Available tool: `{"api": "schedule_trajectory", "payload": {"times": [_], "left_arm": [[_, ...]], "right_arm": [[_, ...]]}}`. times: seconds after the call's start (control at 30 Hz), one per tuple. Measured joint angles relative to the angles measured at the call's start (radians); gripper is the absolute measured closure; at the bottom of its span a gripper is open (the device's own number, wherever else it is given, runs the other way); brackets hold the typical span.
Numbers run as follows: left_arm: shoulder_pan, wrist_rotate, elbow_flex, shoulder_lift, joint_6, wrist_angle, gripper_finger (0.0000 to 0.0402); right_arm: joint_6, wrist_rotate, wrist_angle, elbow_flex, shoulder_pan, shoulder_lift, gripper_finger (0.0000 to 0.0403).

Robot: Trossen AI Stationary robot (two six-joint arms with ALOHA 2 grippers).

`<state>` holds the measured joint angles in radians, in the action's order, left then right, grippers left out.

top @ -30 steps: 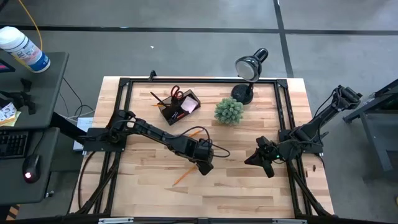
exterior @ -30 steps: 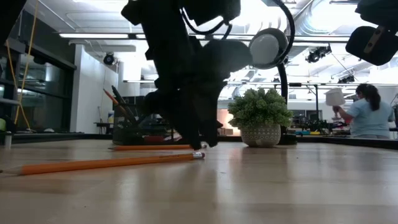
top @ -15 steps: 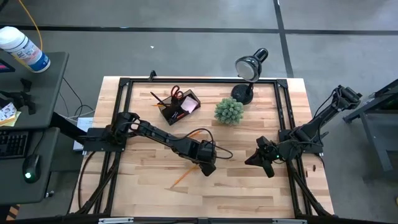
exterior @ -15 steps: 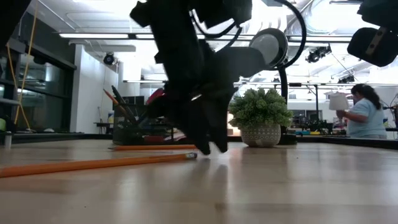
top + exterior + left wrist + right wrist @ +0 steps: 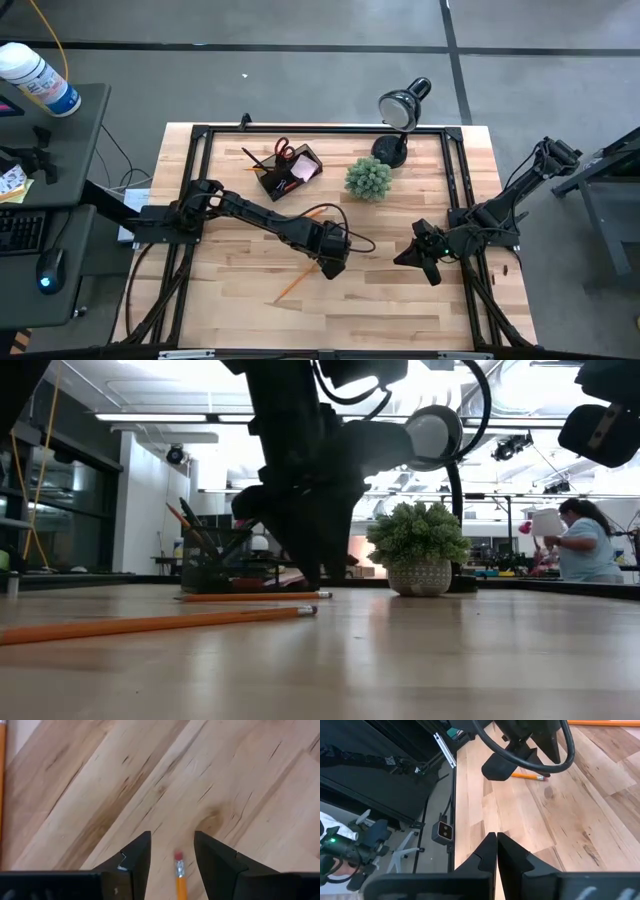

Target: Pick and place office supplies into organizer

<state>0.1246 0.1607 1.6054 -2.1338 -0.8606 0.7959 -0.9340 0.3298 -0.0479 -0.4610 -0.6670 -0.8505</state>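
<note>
in the high view, the left gripper (image 5: pixel 331 266) is seen low over the middle of the pale wooden table (image 5: pixel 390 300), with a long orange pencil (image 5: pixel 296 283) lying on the boards just beside it, and a second orange pencil (image 5: pixel 313 213) farther back. the small dark rectangular organizer (image 5: pixel 287 172) is placed toward the far side, holding red-handled scissors (image 5: pixel 283 151) and a pink sticky-note pad (image 5: pixel 304 170); a green spiky plant (image 5: pixel 368 178) and a black desk lamp (image 5: pixel 400 115) are set to its right. the right gripper (image 5: pixel 412 256) is parked near the table's right edge. in the low view, the left arm's dark bulk is seen in front of the organizer (image 5: pixel 205 572), both pencils (image 5: pixel 150 624) lie flat, and a person (image 5: pixel 585 540) is visible in the room behind. in the left wrist view, the jaws are spread, and the eraser end of the pencil (image 5: pixel 180 878) is framed between the fingers (image 5: pixel 135 857), untouched. in the right wrist view, the right fingers (image 5: pixel 487 851) are pressed together on nothing.
</note>
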Motion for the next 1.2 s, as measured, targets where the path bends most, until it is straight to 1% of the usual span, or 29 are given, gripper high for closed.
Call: {"api": "schedule_trajectory", "payload": {"times": [0.27, 0.7, 0.77, 0.83, 0.9, 1.2], "left_arm": [[0.000, -0.037, 0.000, 0.000, -0.037, 0.010, 0.0264], [0.002, -0.037, 0.001, 0.000, -0.035, 0.031, 0.0264], [0.003, -0.037, 0.003, -0.013, -0.034, 0.026, 0.0264], [0.007, -0.062, 0.000, -0.024, -0.030, 0.038, 0.0264], [0.014, -0.067, 0.004, -0.046, -0.033, 0.005, 0.0264], [0.049, -0.050, 0.001, -0.049, -0.068, 0.026, 0.0264]], "right_arm": [[0.000, 0.000, 0.000, 0.000, 0.000, 0.000, 0.0400], [-0.005, 0.000, 0.000, 0.000, 0.000, 0.000, 0.0399], [-0.007, 0.000, 0.000, 0.000, 0.000, 0.000, 0.0397], [-0.007, 0.000, 0.000, 0.000, 0.000, 0.000, 0.0396], [-0.007, 0.000, 0.001, 0.000, 0.000, 0.000, 0.0398], [-0.008, 0.002, 0.006, 0.000, 0.000, 0.000, 0.0402]]}}
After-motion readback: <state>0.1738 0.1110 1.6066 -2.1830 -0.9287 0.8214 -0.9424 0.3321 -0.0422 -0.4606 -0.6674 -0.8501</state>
